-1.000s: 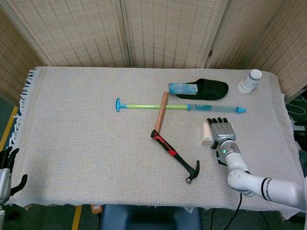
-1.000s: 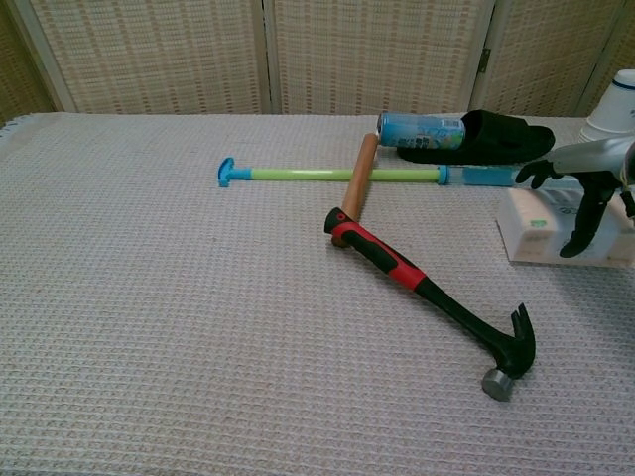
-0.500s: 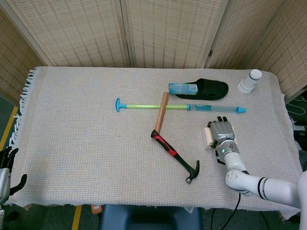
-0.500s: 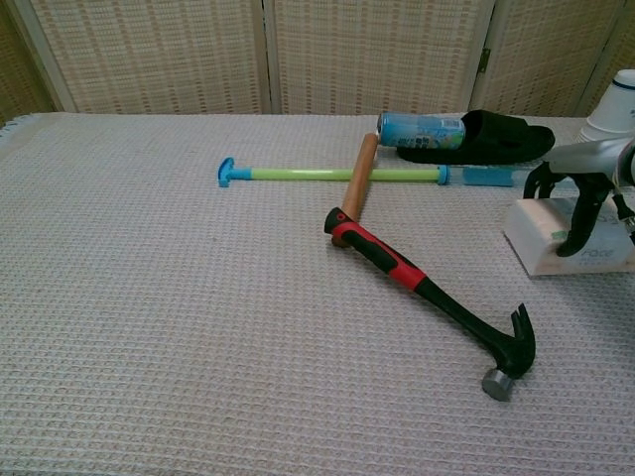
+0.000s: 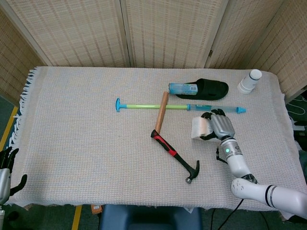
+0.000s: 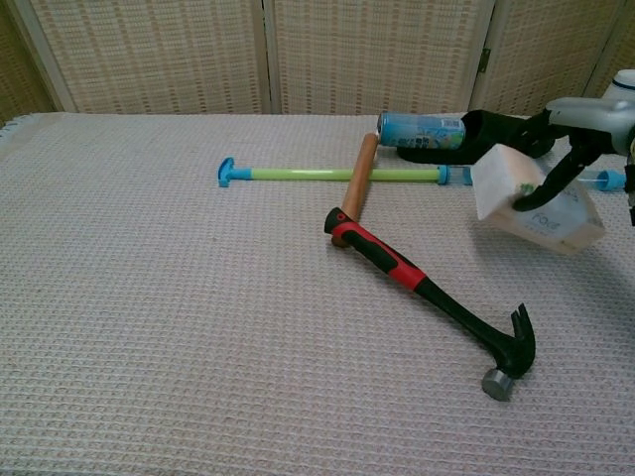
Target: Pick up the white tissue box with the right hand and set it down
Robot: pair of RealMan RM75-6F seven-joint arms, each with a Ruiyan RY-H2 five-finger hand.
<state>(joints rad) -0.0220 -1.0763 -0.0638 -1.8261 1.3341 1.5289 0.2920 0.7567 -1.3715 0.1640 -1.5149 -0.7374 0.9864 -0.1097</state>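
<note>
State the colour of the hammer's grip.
Red and black on the hammer; the chest view shows it best.

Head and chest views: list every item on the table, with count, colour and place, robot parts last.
tissue box: 1, white, lifted off the cloth and tilted, in the right hand
hammer: 1, red and black, centre-right, head toward the near edge
wooden stick: 1, brown, lying across the rod
rod: 1, green with blue ends, mid-table
can: 1, blue, on its side beside the slipper
slipper: 1, black, far right
bottle: 1, white, far right corner
tablecloth: 1, beige, covering the table
right hand: holds the box
left hand: at near-left edge, holds nothing
</note>
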